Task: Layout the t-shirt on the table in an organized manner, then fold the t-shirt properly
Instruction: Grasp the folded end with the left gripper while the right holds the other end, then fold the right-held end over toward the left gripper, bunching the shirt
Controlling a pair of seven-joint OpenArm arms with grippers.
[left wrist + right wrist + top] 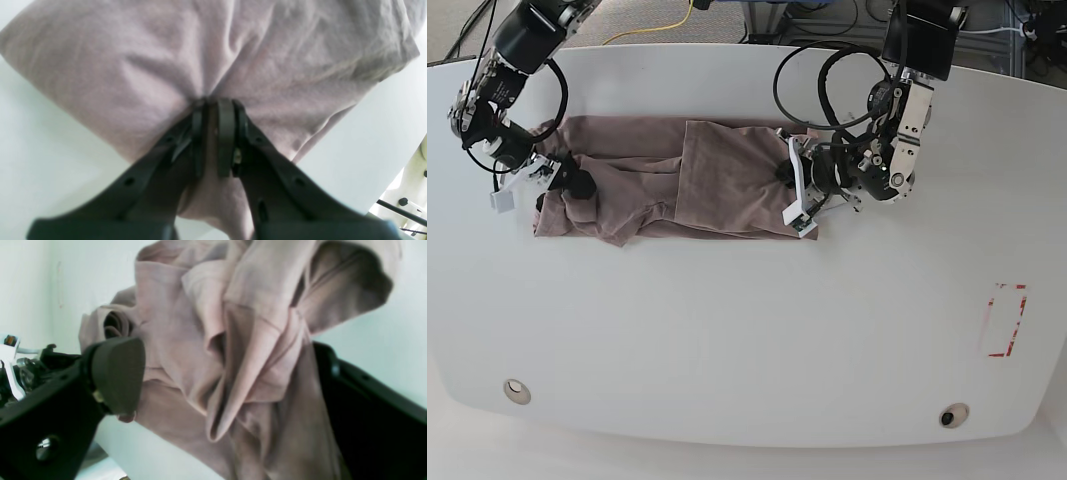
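The mauve-brown t-shirt (pixel 677 185) lies crumpled in a wide band across the far half of the white table (pixel 727 340). At its right edge, my left gripper (pixel 787 177) is shut on the cloth. Its wrist view shows the fingertips (pixel 226 106) pressed together on a pinch of the t-shirt (pixel 133 73), with folds radiating from the grip. At the shirt's left end my right gripper (pixel 567 182) stands open. Its wrist view shows the two fingers (pixel 116 373) wide apart with bunched folds of the t-shirt (pixel 233 350) between them.
A red dashed rectangle (pixel 1005 320) is marked near the table's right edge. Two small round holes (pixel 517 389) (pixel 953 414) sit near the front edge. Black cables (pixel 827 70) loop over the table behind the left arm.
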